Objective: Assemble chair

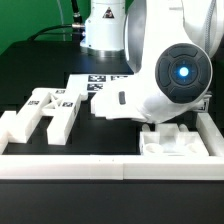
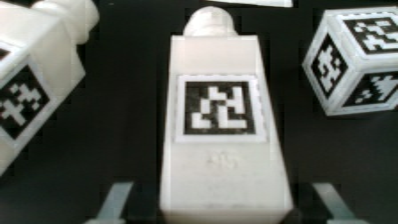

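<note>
Black table (image 1: 100, 138): chair pieces (image 1: 45, 110) loose, apparently unjoined; gripper (image 2: 217, 205) straddles 1 long piece (image 2: 217, 120), clamping not discernible; nearly all assembly remaining.

Black worktop (image 1: 18, 82) spreads around the marker board (image 1: 103, 81), green backdrop (image 1: 28, 22) rising behind it, long white border rail (image 1: 70, 164) on its near side, light soft, even

Long chair piece (image 2: 217, 140) between 2 blocks (image 2: 365, 60)

Matte white plastic chair piece (image 2: 217, 150), glossy white arm shell (image 1: 150, 45)
</note>
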You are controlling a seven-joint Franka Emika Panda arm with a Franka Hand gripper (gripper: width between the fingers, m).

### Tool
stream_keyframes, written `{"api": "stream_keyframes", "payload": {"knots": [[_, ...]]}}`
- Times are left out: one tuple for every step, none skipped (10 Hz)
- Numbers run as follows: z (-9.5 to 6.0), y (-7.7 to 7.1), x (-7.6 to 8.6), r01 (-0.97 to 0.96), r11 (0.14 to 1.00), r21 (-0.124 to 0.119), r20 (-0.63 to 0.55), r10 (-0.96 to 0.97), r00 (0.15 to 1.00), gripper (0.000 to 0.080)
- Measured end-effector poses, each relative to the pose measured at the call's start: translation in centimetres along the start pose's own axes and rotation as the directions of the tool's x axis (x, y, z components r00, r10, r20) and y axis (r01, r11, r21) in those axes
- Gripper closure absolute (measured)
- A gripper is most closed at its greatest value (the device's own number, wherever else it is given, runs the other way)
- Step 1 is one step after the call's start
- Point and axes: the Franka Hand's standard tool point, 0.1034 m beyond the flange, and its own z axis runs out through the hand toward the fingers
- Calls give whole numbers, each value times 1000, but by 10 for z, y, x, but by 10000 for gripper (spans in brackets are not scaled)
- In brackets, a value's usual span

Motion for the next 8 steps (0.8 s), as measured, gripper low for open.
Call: {"api": "stream_keyframes", "payload": {"knots": [[-7, 2, -3, -2, 1000, 4, 3, 2, 1000, 512], [-16, 2, -9, -2, 1000, 8, 7, 2, 1000, 511], [-27, 3, -13, -3, 1000, 18, -3, 3, 1000, 511], [-34, 6, -15, -6, 1000, 23, -17, 6, 1000, 510], [-35, 5, -9, -5, 1000, 20, -57, 6, 998, 510], [-34, 5, -9, -5, 1000, 20, -54, 6, 999, 510], [-36, 5, -6, -5, 1000, 20, -74, 6, 997, 509], [-43, 6, 3, -5, 1000, 16, -162, 8, 987, 509]]}}
